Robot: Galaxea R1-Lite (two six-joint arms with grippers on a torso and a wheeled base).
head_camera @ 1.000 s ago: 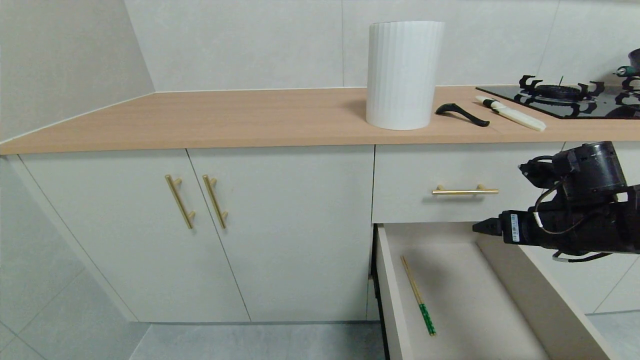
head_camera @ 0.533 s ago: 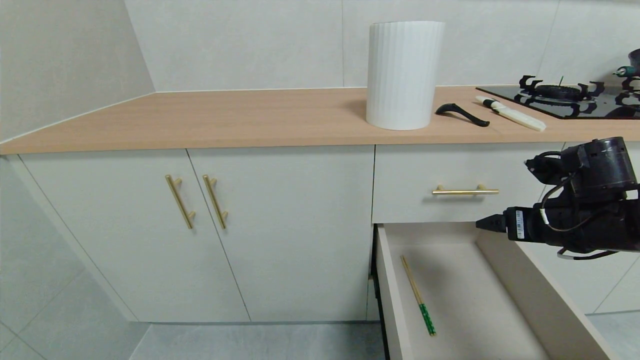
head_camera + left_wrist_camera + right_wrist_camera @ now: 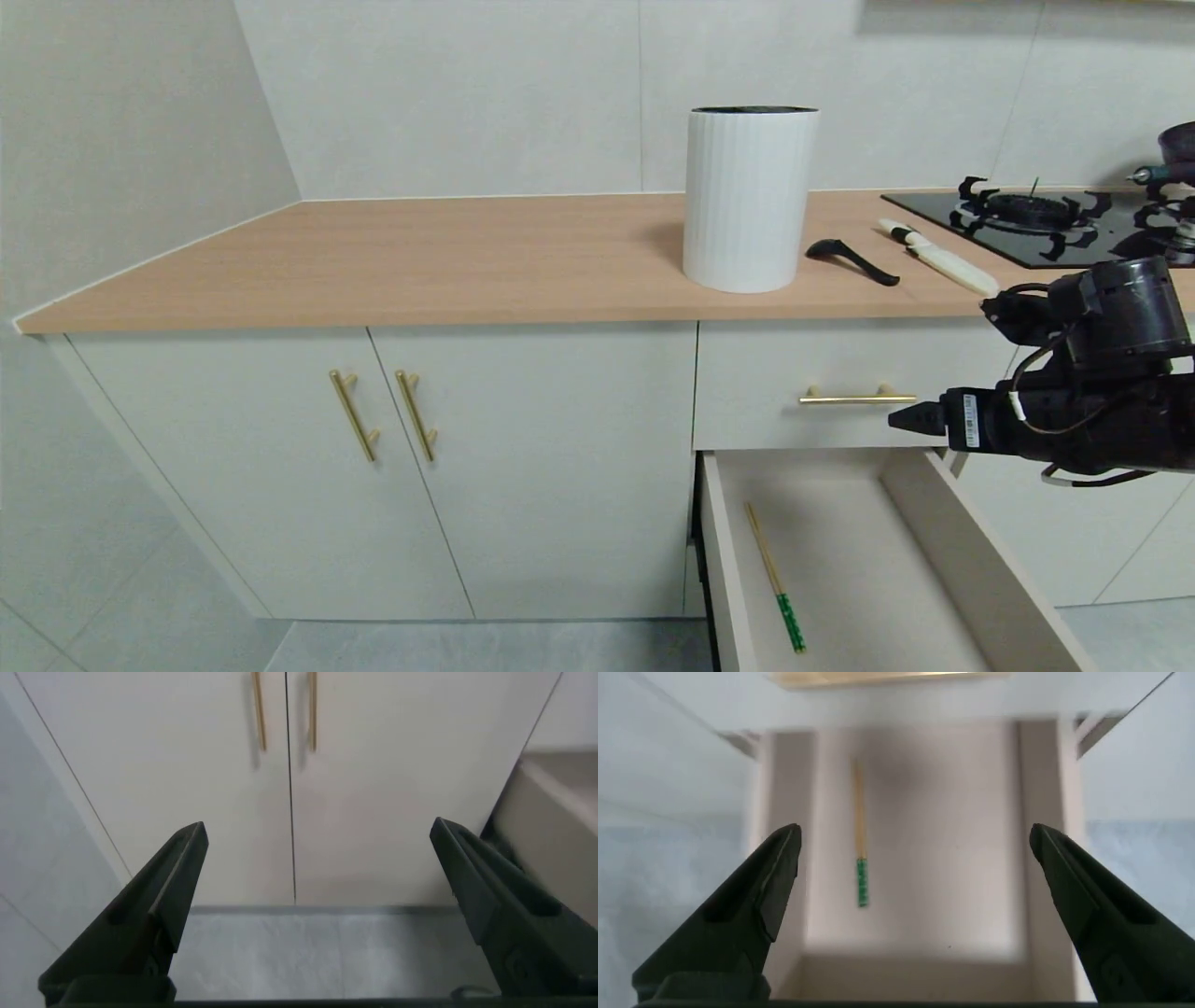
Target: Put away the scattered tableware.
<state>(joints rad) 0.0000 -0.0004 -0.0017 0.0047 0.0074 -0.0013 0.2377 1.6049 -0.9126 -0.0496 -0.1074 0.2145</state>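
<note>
Hanging over the open drawer [image 3: 920, 523], the right end effector [image 3: 912, 838] is spread wide, gripping nothing.

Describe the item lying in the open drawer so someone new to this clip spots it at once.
Below the right part of the wooden countertop, a drawer stands pulled out. Near its left wall lie chopsticks: thin pale wood with a green end toward the front, unlike the black-handled utensil and white knife up on the counter.

Pale tiled wall [image 3: 448, 93] behind a long wooden countertop [image 3: 420, 252]. Below, white double cabinet doors [image 3: 233, 467] with brass bar handles [image 3: 355, 417]. Grey tiled floor [image 3: 485, 646]. Black gas hob [image 3: 1027, 210] at the countertop's right end.
</note>
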